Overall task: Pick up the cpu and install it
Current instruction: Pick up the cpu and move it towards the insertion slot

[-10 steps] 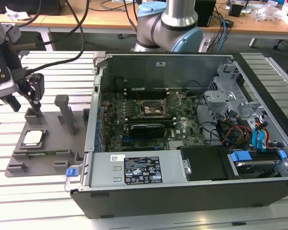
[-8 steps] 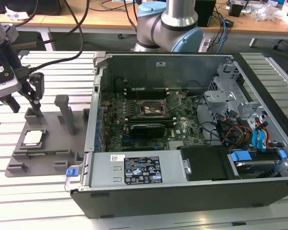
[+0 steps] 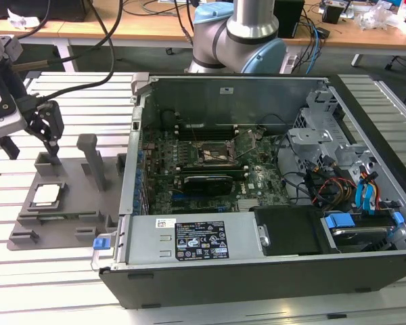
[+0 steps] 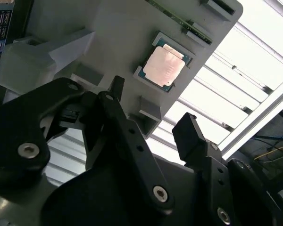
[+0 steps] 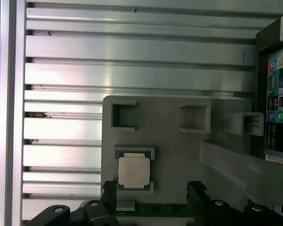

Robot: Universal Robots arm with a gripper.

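Observation:
The cpu is a small square chip with a pale metal top, lying flat in a recess of the grey plastic holder tray on the exterior view's left. Both wrist views look down on the cpu in its seat. My gripper hangs above the tray, a little behind the chip, open, with nothing between its black fingers. In the first wrist view the gripper sits off to one side of the chip. The black motherboard socket with its metal frame lies inside the open computer case.
Grey upright posts rise from the tray between the cpu and the case wall. The case holds cables, drive bays and a power supply on the exterior view's right. The slatted aluminium table surrounds the tray. The arm's base stands behind the case.

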